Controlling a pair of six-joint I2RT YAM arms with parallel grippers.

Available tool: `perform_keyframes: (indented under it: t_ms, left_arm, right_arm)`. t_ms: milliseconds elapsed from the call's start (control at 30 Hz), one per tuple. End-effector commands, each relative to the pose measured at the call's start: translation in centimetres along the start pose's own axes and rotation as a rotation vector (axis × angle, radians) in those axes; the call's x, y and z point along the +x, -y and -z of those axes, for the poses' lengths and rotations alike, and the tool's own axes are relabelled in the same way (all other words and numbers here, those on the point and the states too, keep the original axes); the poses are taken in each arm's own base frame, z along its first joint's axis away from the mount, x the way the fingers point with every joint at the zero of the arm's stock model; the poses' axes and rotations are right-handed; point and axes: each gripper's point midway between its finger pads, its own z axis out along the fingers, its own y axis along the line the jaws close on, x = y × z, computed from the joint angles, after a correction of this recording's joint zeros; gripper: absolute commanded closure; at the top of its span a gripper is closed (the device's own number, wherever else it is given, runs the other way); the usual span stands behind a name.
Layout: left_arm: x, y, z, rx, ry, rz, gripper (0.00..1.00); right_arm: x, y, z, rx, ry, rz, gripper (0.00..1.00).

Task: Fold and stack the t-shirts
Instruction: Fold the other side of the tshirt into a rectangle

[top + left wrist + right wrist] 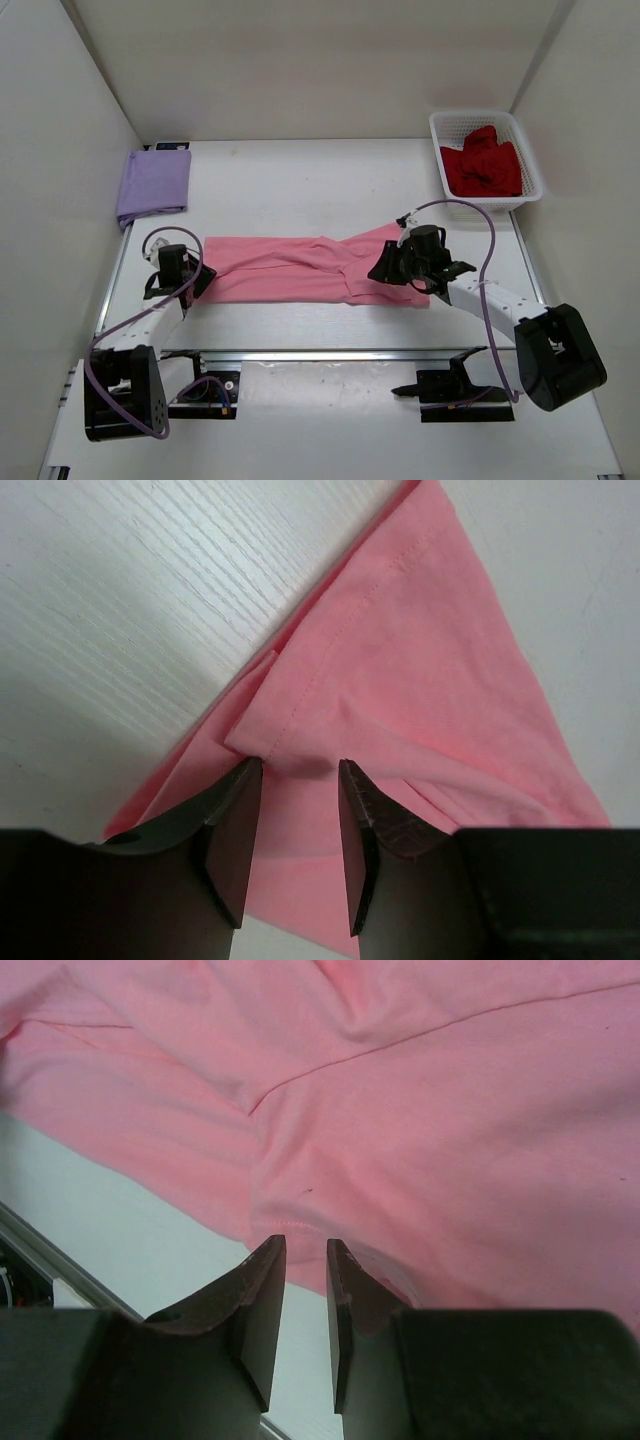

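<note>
Fingers (pixel 232 830) of both grippers stand parted, holding nothing, the left gripper (pixel 300 768) over the pink t-shirt's (pixel 300 268) left end and the right gripper (pixel 306 1245) over its right end, that shirt spread along the table (pixel 300 180), the lavender t-shirt (pixel 153 185) folded beyond its left end, the dark red t-shirt (pixel 482 165) in a basket (pixel 485 115) beyond its right.

Top cam: fixed, high behind the arm bases (pixel 120 395), facing down and forward. It takes in the whole worktop (pixel 320 180), with the bases at the bottom of frame. Left wrist cam: on the arm, looking past its own left fingers (pixel 235 830) in the lower frame, very close to the pink t-shirt (pixel 420 680). Right wrist cam: same setup, right fingers (pixel 262 1310) at the bottom, cloth nearly filling the frame. Shared: that shirt. Top cam sees all of it, each wrist cam a close patch.
</note>
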Motion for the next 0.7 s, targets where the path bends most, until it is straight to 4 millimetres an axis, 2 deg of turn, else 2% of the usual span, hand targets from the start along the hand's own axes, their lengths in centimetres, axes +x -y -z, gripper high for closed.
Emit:
perform_keyframes:
  t_ms: [0,33,167,233,300,333,467,600,667]
  left_arm:
    - [-1.3,0.2,-0.5,0.0,0.055,0.034,0.53]
    - [-1.5,0.4,-0.6,0.005,0.059,0.038,0.53]
    - [-2.3,0.7,-1.1,0.002,0.082,0.033,0.66]
    - [-3.1,1.2,-1.2,0.016,0.095,0.05,0.84]
    - [-3.3,1.6,-1.3,0.012,0.083,0.051,0.95]
    - [-3.9,2.6,-1.1,0.033,0.09,0.048,0.99]
    - [-5.6,5.5,0.1,0.093,0.095,0.015,1.0]
    - [-6.1,6.3,0.8,0.12,0.085,0.009,1.0]
    - [-5.9,5.8,0.7,0.107,0.079,0.009,1.0]
  right_arm:
    - [-0.3,-0.1,0.2,-0.012,0.02,0.021,0.78]
    - [-0.6,0.0,0.3,-0.01,0.03,0.024,0.78]
    - [-0.1,2.3,0.3,0.039,0.028,-0.02,0.77]
    - [0.2,3.6,0.1,0.073,0.016,-0.045,0.76]
    - [0.1,4.9,0.0,0.118,0.018,-0.057,0.75]
    - [0.0,5.8,0.1,0.139,0.014,-0.074,0.75]
    - [0.0,7.3,0.2,0.173,0.012,-0.107,0.75]
    - [0.2,8.1,0.3,0.2,0.007,-0.121,0.75]
    - [0.2,8.2,0.3,0.205,0.004,-0.118,0.75]
